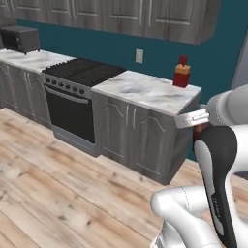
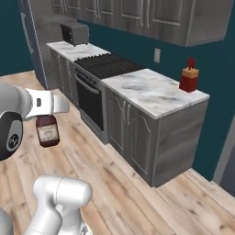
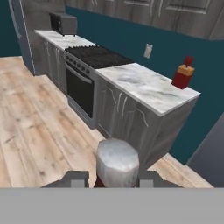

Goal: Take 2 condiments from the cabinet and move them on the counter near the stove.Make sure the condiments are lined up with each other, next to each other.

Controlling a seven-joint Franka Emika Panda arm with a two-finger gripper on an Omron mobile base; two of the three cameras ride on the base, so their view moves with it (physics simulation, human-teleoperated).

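Tool (image 2: 47,120) clenched on brown bottle (image 2: 47,131), hanging upright below it for carrying; bench (image 2: 151,94) beside stove (image 2: 108,64) lies well ahead.

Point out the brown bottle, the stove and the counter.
brown bottle (image 2: 47,132): right base view, on its pale label.
stove (image 2: 106,65): right base view, on the black grates.
counter (image 2: 147,90): right base view, on bare marble.

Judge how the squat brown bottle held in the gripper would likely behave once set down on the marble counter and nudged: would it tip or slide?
The brown bottle looks squat and broad-based, so it probably resists tipping. The marble counter looks smooth, so a nudge would likely slide it. Clamped at its cap by the gripper, it hangs upright, suggesting a rigid body.
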